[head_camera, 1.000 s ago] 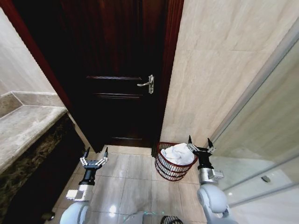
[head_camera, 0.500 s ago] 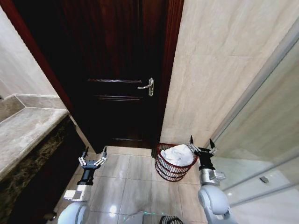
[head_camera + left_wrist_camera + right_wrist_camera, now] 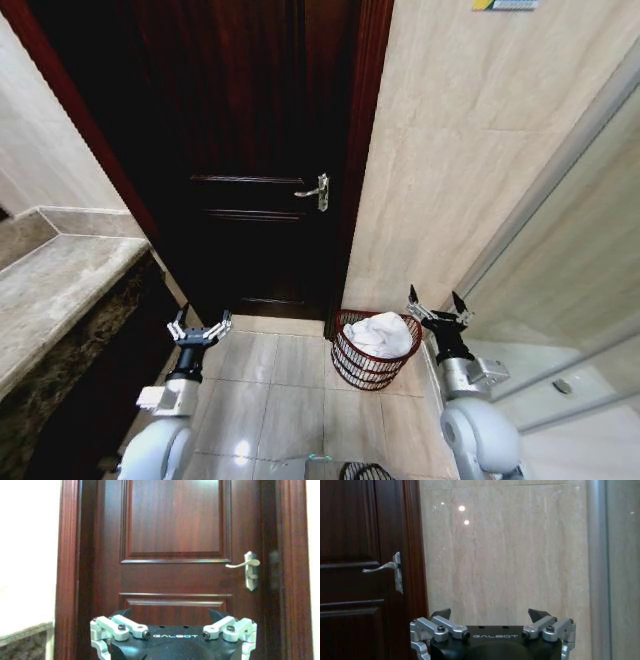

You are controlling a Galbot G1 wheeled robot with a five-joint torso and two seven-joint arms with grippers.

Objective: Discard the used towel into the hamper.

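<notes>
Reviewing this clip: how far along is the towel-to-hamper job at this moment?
Done: the white towel lies bunched inside the hamper on the floor by the door. In hand: nothing; the left gripper and right gripper are both open and empty, the right one beside the hamper's rim. Nothing visibly left to do.

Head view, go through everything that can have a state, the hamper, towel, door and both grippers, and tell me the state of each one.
Hamper: upright on the floor by the wall, holding the towel.
Towel: white, bunched inside the hamper.
Door: shut.
Door handle: level.
Left gripper: open, empty, above the floor tiles.
Right gripper: open, empty, beside the hamper's rim.
</notes>
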